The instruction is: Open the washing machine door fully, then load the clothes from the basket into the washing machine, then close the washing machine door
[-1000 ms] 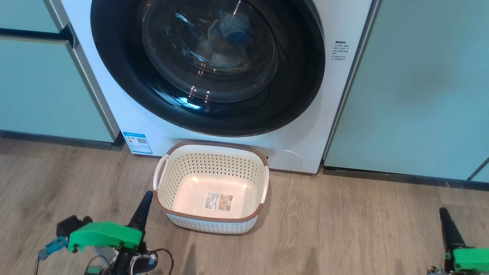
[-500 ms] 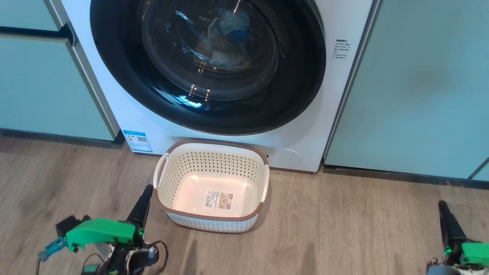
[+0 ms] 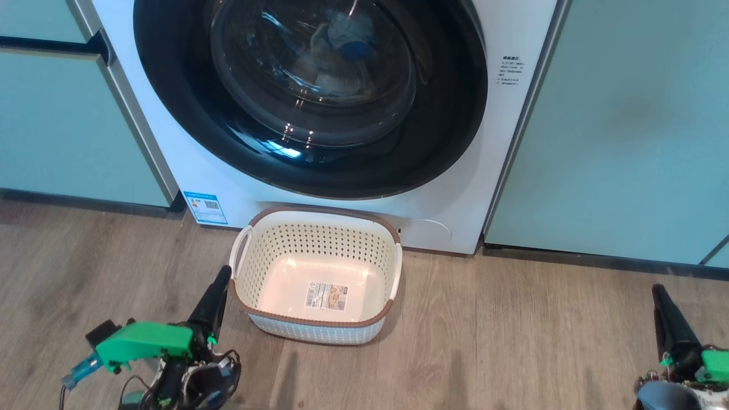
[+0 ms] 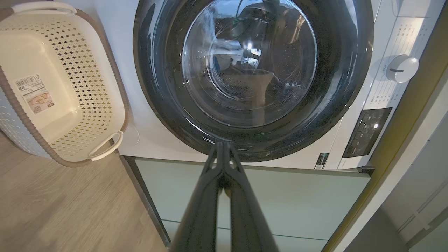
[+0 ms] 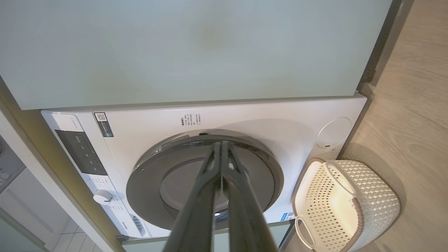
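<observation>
Washing machine door (image 3: 310, 85) looks shut, sitting flush against the white washing machine (image 3: 501, 148). It's a glossy black ring with the glass bowl in the middle. Through the glass you can make out the clothes (image 3: 335, 68) in the drum, pale stuff plus a blue piece (image 3: 355, 50). Basket (image 3: 319, 323) sits on the wood floor (image 3: 512, 341) right in front of the machine, just below the door, with its base and the label (image 3: 326, 296) in plain sight. Left gripper (image 3: 224, 273) is up in the air in front of the machine, well clear of the basket, fingers pressed tight together. Right gripper (image 3: 658, 291) is well off to the right over the floor, in front of the pale green cabinet (image 3: 626, 142), jaws pressed together too.
</observation>
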Tool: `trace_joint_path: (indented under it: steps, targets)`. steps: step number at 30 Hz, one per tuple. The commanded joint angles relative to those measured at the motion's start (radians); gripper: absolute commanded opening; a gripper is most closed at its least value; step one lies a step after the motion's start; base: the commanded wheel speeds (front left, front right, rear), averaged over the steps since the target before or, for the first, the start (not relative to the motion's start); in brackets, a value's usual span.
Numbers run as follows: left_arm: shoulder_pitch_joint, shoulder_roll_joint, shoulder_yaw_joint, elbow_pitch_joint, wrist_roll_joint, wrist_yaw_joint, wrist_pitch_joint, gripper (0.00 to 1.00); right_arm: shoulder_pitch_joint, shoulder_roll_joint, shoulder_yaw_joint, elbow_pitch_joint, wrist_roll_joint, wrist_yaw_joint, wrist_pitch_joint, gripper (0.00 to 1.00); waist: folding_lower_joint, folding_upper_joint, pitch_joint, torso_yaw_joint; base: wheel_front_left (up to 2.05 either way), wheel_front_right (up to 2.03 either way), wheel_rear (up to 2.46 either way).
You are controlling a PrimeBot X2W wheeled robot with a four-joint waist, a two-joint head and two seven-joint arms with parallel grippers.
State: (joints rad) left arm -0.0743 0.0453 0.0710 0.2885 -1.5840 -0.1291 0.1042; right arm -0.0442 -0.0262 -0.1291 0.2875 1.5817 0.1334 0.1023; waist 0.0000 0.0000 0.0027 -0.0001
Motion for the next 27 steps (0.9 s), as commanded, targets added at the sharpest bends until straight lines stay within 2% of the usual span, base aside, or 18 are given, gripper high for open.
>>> trace_joint_path:
  steps: [1,27]
  targets:
    - [-0.034,0.005,0.043,-0.043,-0.022,-0.002,0.008,0.0,-0.063,-0.024,0.015,-0.043,0.024,-0.003,0.01,0.0,0.0,0.0,0.0,0.0,0.0,0.0,0.0]
    - [-0.034,0.005,0.043,-0.044,-0.025,-0.002,0.009,0.0,-0.064,-0.024,0.015,-0.043,0.027,-0.003,0.011,0.0,0.0,0.0,0.0,0.0,0.0,0.0,0.0]
